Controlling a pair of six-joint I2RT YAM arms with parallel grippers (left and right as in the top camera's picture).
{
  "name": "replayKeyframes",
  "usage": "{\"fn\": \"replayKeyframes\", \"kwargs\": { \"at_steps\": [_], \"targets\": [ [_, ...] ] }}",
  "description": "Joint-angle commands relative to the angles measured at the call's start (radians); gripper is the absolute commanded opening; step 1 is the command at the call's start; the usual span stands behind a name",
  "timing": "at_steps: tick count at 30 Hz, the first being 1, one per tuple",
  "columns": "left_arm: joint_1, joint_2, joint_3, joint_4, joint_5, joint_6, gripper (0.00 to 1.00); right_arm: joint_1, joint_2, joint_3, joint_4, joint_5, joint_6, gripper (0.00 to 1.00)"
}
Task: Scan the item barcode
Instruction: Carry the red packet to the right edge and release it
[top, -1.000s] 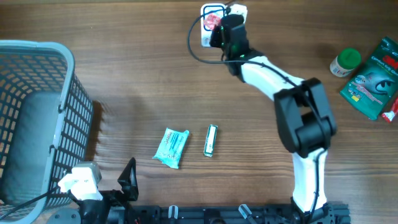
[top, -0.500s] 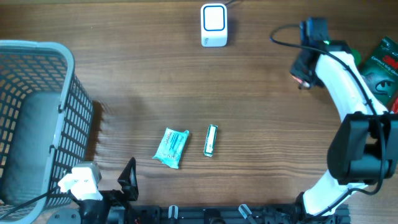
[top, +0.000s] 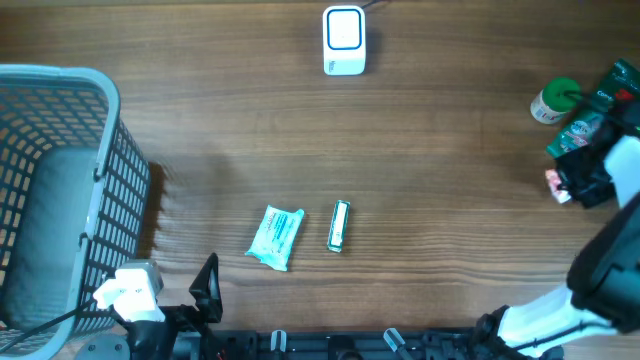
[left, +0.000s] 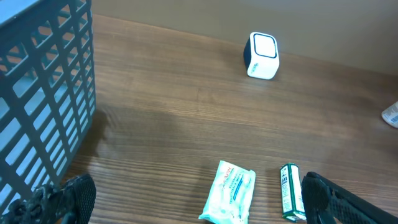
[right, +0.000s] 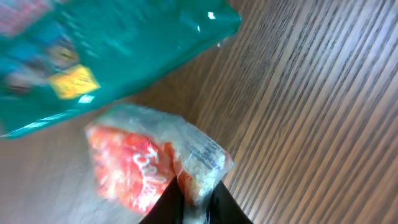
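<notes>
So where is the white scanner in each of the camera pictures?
Overhead: white scanner at the top centre.
Left wrist: upper right of centre.
Right wrist: not in it; only the red packet and a green pouch show.
Shared landmark: the teal packet, also seen by the left wrist.

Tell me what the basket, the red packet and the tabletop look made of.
basket: likely moulded plastic, matte grey-blue; uniform lattice walls.
red packet: thin clear plastic film, glossy; crinkles and highlights, printed red.
tabletop: wood or wood-look laminate, satin; straight grain lines, can't tell which.
</notes>
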Motion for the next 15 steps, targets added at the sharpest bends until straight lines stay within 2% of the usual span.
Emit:
{"fn": "replayKeyframes", "kwargs": {
  "at_steps": [1, 3, 5, 9, 11, 13, 15],
  "targets": [
    [0.006, -0.006, -0.001, 0.002, 0.015, -0.005, 1.0, -0.023, -0.193, 0.02, 0.002, -0.213, -0.076, 1.0],
    [0.006, -0.006, -0.001, 0.002, 0.015, -0.005, 1.0, -0.03, -0.28, 0.02, 0.001, -0.319, -0.123, 1.0],
    [0.006, -0.006, -0.001, 0.002, 0.015, -0.005, 1.0, -0.031, -0.377, 0.02, -0.024, -0.516, -0.195, 1.0],
    [0.006, -0.006, -0.001, 0.002, 0.015, -0.005, 1.0, 0.02, -0.52, 0.018, -0.142, -0.953, -0.238, 1.0],
    [0.006, -0.006, -0.001, 0.002, 0.015, -0.005, 1.0, 0.086, -0.541, 0.017, -0.214, -0.977, -0.324, 1.0],
    [0.006, -0.006, -0.001, 0.002, 0.015, -0.005, 1.0, 0.22, -0.541, -0.012, -0.306, -0.978, -0.447, 1.0],
    [0.006, -0.006, -0.001, 0.002, 0.015, -0.006, 1.0, 0.33, -0.541, -0.06, -0.32, -0.979, -0.486, 1.0]
  ]
}}
